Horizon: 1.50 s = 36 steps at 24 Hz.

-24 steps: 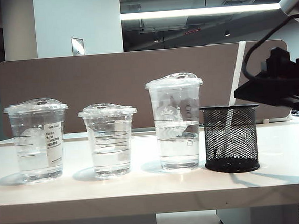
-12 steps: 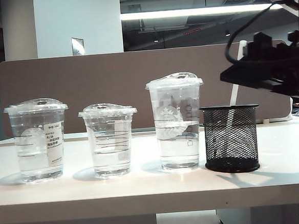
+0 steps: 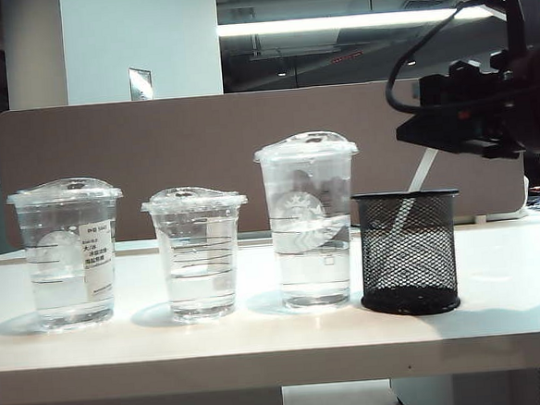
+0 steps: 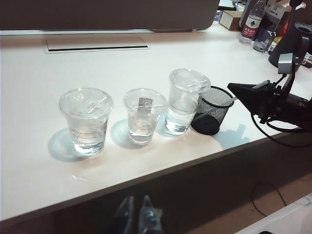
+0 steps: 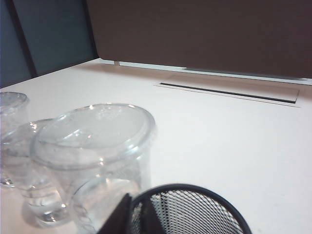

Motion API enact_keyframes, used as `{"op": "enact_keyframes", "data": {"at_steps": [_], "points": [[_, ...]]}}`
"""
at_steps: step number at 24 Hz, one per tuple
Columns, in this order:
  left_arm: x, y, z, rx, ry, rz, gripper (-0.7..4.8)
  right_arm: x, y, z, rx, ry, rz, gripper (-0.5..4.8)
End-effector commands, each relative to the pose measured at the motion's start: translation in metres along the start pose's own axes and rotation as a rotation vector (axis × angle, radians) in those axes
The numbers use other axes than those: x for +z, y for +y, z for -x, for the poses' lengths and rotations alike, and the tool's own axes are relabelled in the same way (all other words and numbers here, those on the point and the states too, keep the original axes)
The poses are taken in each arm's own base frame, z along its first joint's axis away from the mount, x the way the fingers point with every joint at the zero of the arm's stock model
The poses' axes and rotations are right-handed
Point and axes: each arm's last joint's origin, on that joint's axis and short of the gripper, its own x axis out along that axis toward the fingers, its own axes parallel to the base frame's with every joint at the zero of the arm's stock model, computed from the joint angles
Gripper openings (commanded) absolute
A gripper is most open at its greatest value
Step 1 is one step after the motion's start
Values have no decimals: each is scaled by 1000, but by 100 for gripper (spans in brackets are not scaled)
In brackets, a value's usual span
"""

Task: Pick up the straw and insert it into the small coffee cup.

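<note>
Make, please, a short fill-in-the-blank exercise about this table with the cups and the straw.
1. The straw leans in the black mesh holder, which stands on the ___ side of the exterior view.
2. The small coffee cup wears a domed clear ___.
3. The right claw is above the holder; the left claw, well higher than the table top, holds ___.
Missing words: right; lid; nothing.
</note>
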Motion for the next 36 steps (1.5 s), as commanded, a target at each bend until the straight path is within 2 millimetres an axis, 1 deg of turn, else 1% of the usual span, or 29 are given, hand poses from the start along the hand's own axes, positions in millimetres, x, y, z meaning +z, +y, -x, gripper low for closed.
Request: {"op": "enact_keyframes", "data": {"at_steps": [1,7,9,10,11,12,15,19,25,26,29,31,36], "points": [[2,0,0,2,-13,-18,22,3,0,-4,4,6,7,40],[2,0,0,2,-16,-38,22,2,0,-5,3,24,5,43],[3,0,0,2,-19,-39,22,1,0,-5,3,33,4,101],[3,0,0,2,-19,-39,22,0,0,-5,3,42,3,178],[3,0,0,2,-19,-40,22,-1,0,-5,2,54,2,206],[3,0,0,3,-19,-40,22,-1,0,-5,2,60,1,208],[3,0,0,2,-19,-40,22,-3,0,-4,4,83,-1,209],[3,0,0,3,-19,-62,22,1,0,1,0,105,13,212],[3,0,0,3,-25,-79,22,3,1,9,-24,183,40,211],[3,0,0,3,-26,-79,22,3,0,9,-40,186,41,205],[3,0,0,3,-26,-79,22,4,0,10,-63,184,49,128],[3,0,0,3,-26,-79,22,4,0,10,-63,184,49,98],[3,0,0,3,-26,-79,22,4,0,10,-63,189,49,93]]}}
